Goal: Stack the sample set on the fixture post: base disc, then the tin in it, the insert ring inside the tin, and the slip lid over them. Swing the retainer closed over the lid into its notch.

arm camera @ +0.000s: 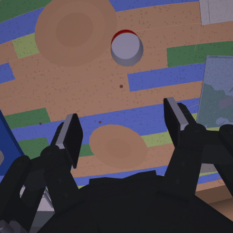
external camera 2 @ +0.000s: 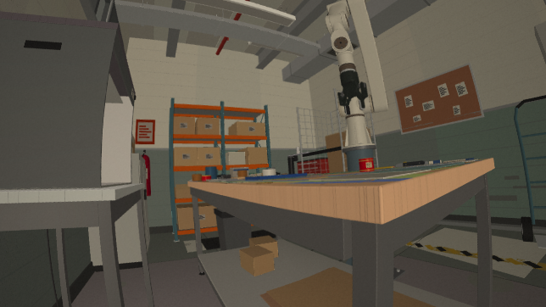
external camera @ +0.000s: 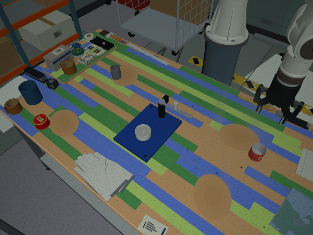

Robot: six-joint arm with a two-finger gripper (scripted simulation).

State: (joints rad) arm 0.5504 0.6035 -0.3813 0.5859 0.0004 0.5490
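In the middle of the striped table a blue fixture plate (external camera: 148, 130) carries a white base disc (external camera: 143, 132) seated on its post, with a black pivot post (external camera: 161, 109) and a grey retainer arm (external camera: 180, 111) swung out to the right. The red tin (external camera: 257, 152) (arm camera: 126, 48) stands open-topped near the right edge. A grey insert ring (external camera: 115, 72) stands at the far left of centre, and a flat red lid (external camera: 41, 121) lies at the left edge. My gripper (external camera: 278, 109) (arm camera: 123, 133) hangs open and empty high above the right side, beyond the tin.
A white glove (external camera: 103, 171) lies at the near edge. A dark blue cup (external camera: 30, 92), tape rolls and a tray of small boxes (external camera: 78, 56) crowd the left end. Papers (external camera: 305, 162) lie along the right edge. Tan round mats (external camera: 212, 196) mark the tabletop.
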